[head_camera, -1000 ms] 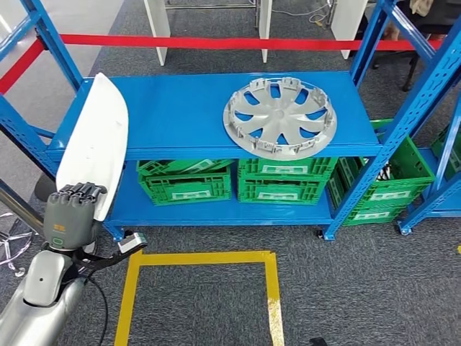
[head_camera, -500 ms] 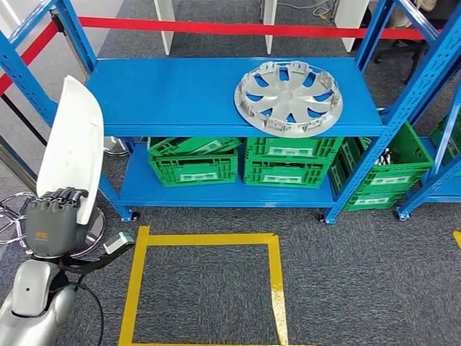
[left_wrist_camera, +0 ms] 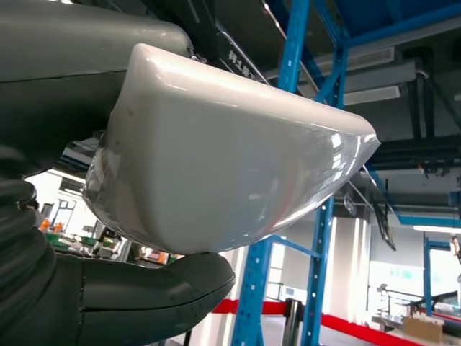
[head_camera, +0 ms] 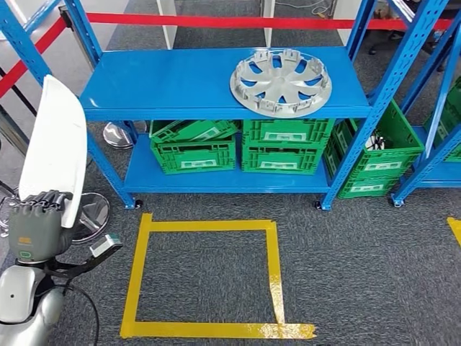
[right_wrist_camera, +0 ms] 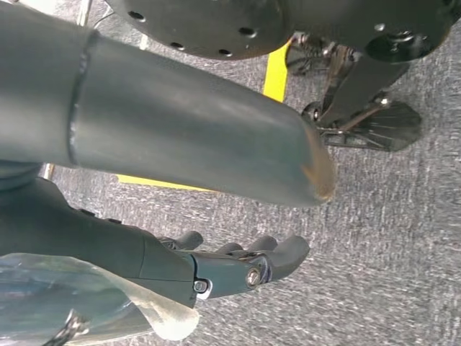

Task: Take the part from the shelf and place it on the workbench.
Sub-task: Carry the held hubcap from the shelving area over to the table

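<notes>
**White part held upright in the left hand, off the shelf**

Held in the left hand point(head_camera: 37, 225): a glossy white, elongated plastic shell part point(head_camera: 56, 148), rounded at the top. Stands nearly upright, rising straight above the hand, lower end tucked behind the dark fingers point(head_camera: 47, 200) curled over its edge. Seen from the left wrist, the same white shell point(left_wrist_camera: 228, 151) sandwiched between the grey thumb point(left_wrist_camera: 152, 295) on one face and the darker fingers on the other, pressed tight against both. Clear of the blue metal shelf point(head_camera: 163, 90), out beyond its left end post, over grey carpet near a chrome stool base point(head_camera: 89, 216).

Lying flat on the top deck of the shelf, toward its right half: a silver spoked wheel cover point(head_camera: 280, 81), well apart from the held part. On the lower deck, green plastic crates point(head_camera: 239, 148) side by side; another green crate point(head_camera: 375, 155) just beyond the shelf's right post. Across the back, red barrier tape point(head_camera: 217, 21).

On the carpet in front of the shelf, a rectangle of yellow floor tape point(head_camera: 207, 277).

Right hand point(right_wrist_camera: 239, 267) hanging low over grey carpet, holding nothing, dark fingers loosely apart and slightly bent. Yellow tape visible nearby in that view too.
</notes>
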Controlling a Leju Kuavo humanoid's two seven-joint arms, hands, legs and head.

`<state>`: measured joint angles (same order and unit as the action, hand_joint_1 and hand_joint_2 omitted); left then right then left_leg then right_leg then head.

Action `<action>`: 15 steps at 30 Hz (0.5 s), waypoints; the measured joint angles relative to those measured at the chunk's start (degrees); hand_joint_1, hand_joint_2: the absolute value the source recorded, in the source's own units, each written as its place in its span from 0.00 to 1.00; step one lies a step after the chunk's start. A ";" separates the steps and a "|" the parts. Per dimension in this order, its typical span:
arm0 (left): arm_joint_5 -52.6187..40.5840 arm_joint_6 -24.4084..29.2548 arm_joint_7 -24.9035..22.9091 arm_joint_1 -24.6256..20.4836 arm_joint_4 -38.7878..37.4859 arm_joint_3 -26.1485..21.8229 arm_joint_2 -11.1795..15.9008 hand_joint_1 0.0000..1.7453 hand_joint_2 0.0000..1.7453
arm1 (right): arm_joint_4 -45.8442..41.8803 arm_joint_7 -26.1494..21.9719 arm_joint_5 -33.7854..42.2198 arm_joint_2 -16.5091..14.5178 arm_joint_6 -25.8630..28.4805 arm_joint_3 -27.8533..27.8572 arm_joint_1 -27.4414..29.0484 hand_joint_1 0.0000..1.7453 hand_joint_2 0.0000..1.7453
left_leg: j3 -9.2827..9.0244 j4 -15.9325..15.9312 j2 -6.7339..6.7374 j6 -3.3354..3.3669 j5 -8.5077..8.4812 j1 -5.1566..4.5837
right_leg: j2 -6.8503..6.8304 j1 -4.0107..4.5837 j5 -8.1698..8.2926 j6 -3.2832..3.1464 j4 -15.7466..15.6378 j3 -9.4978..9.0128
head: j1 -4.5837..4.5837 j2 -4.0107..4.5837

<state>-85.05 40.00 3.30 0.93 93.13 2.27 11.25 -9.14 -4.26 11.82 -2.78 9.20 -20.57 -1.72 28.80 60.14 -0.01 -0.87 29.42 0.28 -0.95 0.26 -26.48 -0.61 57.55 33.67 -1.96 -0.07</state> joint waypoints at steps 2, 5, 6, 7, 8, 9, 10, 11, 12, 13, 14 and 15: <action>0.04 0.01 0.05 0.00 0.35 -0.25 -0.03 1.00 1.00 | 0.00 -0.26 -0.01 0.00 -0.18 0.01 -0.03 0.00 0.00 | -1.63 -3.53 -0.02 0.65 0.85 -0.34 | 0.02 -0.02 0.88 0.65 0.17 0.70 | 0.05 0.00; 0.34 0.02 0.19 0.02 0.68 -0.46 -0.07 1.00 1.00 | 0.03 -1.27 -0.16 0.00 -0.55 0.00 0.17 0.00 0.00 | -0.03 -4.20 0.20 2.00 -0.86 -0.37 | 0.30 -0.28 0.02 1.67 1.05 1.97 | 0.08 0.00; 0.45 0.02 0.25 0.02 0.83 -0.49 -0.10 1.00 1.00 | 0.04 -1.70 -0.23 0.00 -0.63 0.00 0.25 0.00 0.00 | 0.77 -4.39 0.30 2.41 -1.66 -0.27 | 0.49 -0.32 -2.21 1.89 2.76 2.84 | 0.16 -0.01; 0.54 0.02 0.30 0.04 1.01 -0.52 -0.12 1.00 1.00 | 0.04 -2.09 -0.28 -0.01 -0.70 -0.01 0.30 0.00 0.00 | 1.66 -4.44 0.37 2.68 -2.39 -0.24 | 0.66 -0.37 -5.27 2.02 5.58 3.81 | 0.26 -0.01; 0.58 0.02 0.36 0.08 1.18 -0.55 -0.14 1.00 1.00 | 0.04 -2.42 -0.30 -0.04 -0.74 -0.01 0.32 0.00 0.00 | 2.62 -4.41 0.36 2.83 -3.12 -0.26 | 0.74 -0.38 -8.23 2.13 9.20 4.77 | 0.41 -0.01; 0.60 0.02 0.42 0.12 1.30 -0.59 -0.16 1.00 1.00 | 0.04 -2.68 -0.27 -0.07 -0.77 -0.02 0.32 0.00 0.00 | 3.54 -4.36 0.36 2.83 -3.86 -0.28 | 0.76 -0.40 -10.06 2.20 12.79 5.42 | 0.46 -0.01; 0.62 0.02 0.46 0.15 1.38 -0.62 -0.18 1.00 1.00 | 0.04 -2.88 -0.19 -0.09 -0.77 -0.02 0.30 0.00 0.00 | 4.50 -4.30 0.37 2.77 -4.61 -0.30 | 0.77 -0.40 -10.43 2.28 15.45 5.45 | 0.49 0.00; 0.63 0.02 0.52 0.16 1.43 -0.65 -0.20 1.00 1.00 | 0.04 -3.02 -0.10 -0.11 -0.74 -0.01 0.28 0.00 0.00 | 5.46 -4.20 0.37 2.66 -5.33 -0.30 | 0.76 -0.42 -9.39 2.35 16.51 4.74 | 0.51 0.00; 0.63 0.02 0.62 0.18 1.47 -0.66 -0.23 1.00 1.00 | 0.04 -3.12 0.02 -0.10 -0.71 0.01 0.26 0.00 0.00 | 6.40 -4.04 0.37 2.49 -6.00 -0.26 | 0.76 -0.44 -7.49 2.40 15.58 3.10 | 0.52 0.00; 0.63 0.02 0.72 0.20 1.51 -0.67 -0.26 1.00 1.00 | 0.04 -3.18 0.10 -0.10 -0.69 0.02 0.24 0.00 0.00 | 7.33 -3.79 0.36 2.27 -6.62 -0.20 | 0.76 -0.50 -5.77 2.45 12.73 0.49 | 0.54 0.00; 0.63 0.02 0.84 0.22 1.62 -0.68 -0.28 1.00 1.00 | 0.04 -3.21 0.16 -0.10 -0.67 0.03 0.19 0.00 0.00 | 8.19 -3.41 0.35 1.98 -7.12 -0.22 | 0.80 -0.57 -5.10 2.50 8.42 -2.92 | 0.56 0.00; 0.64 0.02 0.94 0.21 1.78 -0.71 -0.28 1.00 1.00 | 0.04 -3.24 0.21 -0.10 -0.66 0.04 0.11 0.00 0.00 | 8.89 -3.00 0.34 1.68 -7.60 -0.25 | 0.90 -0.59 -5.41 2.40 3.90 -6.10 | 0.54 0.00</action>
<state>-84.40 40.03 4.24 1.14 94.91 1.57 10.96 -9.09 -7.50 12.04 -2.88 8.54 -20.53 -1.62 37.69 57.14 0.33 0.82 21.83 0.03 -0.05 -0.32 -31.89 1.78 61.45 27.57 -1.42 -0.07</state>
